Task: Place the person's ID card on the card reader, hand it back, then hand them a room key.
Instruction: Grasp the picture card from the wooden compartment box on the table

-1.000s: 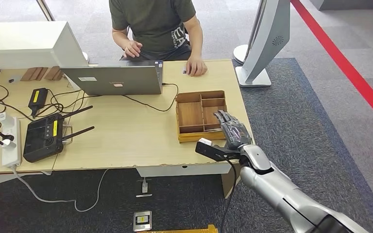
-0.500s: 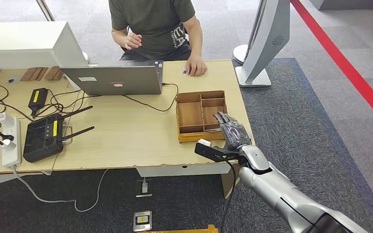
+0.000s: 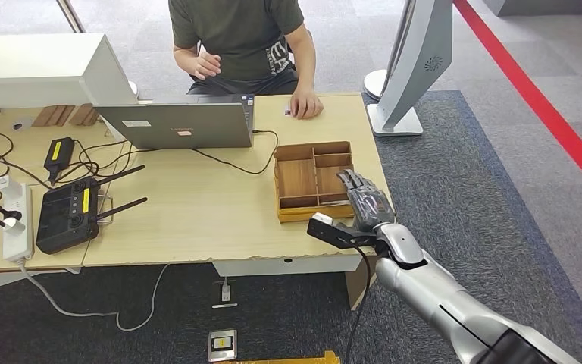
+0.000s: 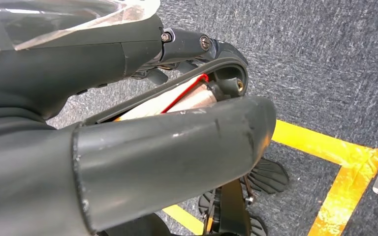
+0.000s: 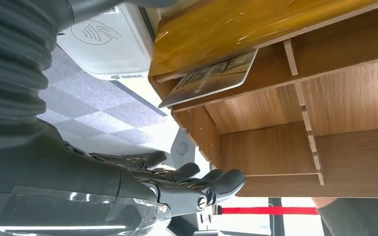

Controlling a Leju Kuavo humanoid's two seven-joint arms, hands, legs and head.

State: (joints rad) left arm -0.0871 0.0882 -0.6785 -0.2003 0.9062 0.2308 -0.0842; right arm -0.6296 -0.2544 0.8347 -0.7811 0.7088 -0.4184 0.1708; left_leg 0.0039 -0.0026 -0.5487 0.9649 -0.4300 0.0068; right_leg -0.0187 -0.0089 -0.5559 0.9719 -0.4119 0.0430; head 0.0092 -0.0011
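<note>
My right hand hovers with fingers spread and nothing in them over the near right corner of the wooden compartment tray. In the right wrist view its fingers stretch along the tray's wall. A printed card leans in one compartment, apart from the fingers. A white card reader with a contactless mark sits just beside the tray. The person sits across the table, one hand flat on it, the other raised. My left hand hangs over the floor holding nothing.
A laptop stands open at the far middle, its cable trailing toward the tray. A black controller, a power strip and tangled cables lie at the left. A white stand rises past the table's right end.
The person's hand by the laptop has lifted to chest height. My right hand has edged slightly rightward over the tray's corner, fingers still spread.
</note>
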